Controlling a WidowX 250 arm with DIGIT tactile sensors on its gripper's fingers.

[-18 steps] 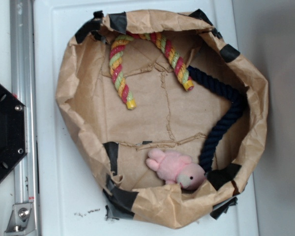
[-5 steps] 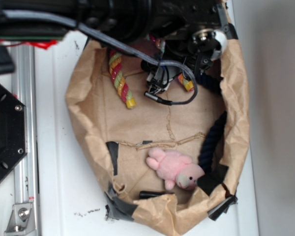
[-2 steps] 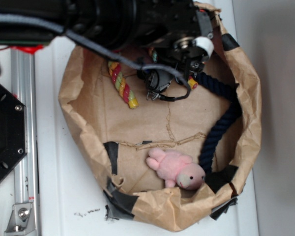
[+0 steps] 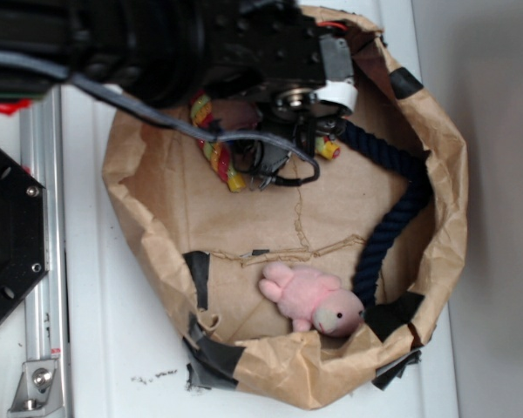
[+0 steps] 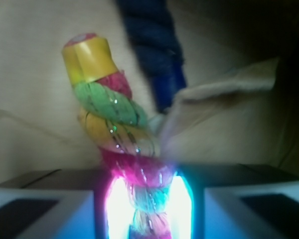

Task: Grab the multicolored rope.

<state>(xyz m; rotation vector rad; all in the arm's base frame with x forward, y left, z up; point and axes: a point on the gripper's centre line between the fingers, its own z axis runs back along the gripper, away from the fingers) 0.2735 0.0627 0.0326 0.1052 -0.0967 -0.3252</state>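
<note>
The multicolored rope (image 4: 213,153) lies in the back of a brown paper bag (image 4: 445,165); its arch is mostly hidden under the black arm. One yellow end (image 4: 329,150) pokes out beside my gripper (image 4: 314,132). In the wrist view the rope (image 5: 114,117) runs up from between the two fingers, red, yellow and green strands ending in a yellow cap (image 5: 87,59). My gripper (image 5: 149,209) is shut on this leg, and the strands look pinched between the lit pads (image 5: 118,199).
A dark navy rope (image 4: 399,205) curves down the bag's right side and lies just behind the held leg (image 5: 154,50). A pink plush toy (image 4: 314,300) sits at the bag's front. A folded paper flap (image 5: 224,89) stands to the right. A black plate (image 4: 9,235) and a metal rail (image 4: 42,261) are on the left.
The arm came in over the bag and dropped onto the rope's right leg, then shifted left. The bag's rim was pushed out of shape and has sprung back.
</note>
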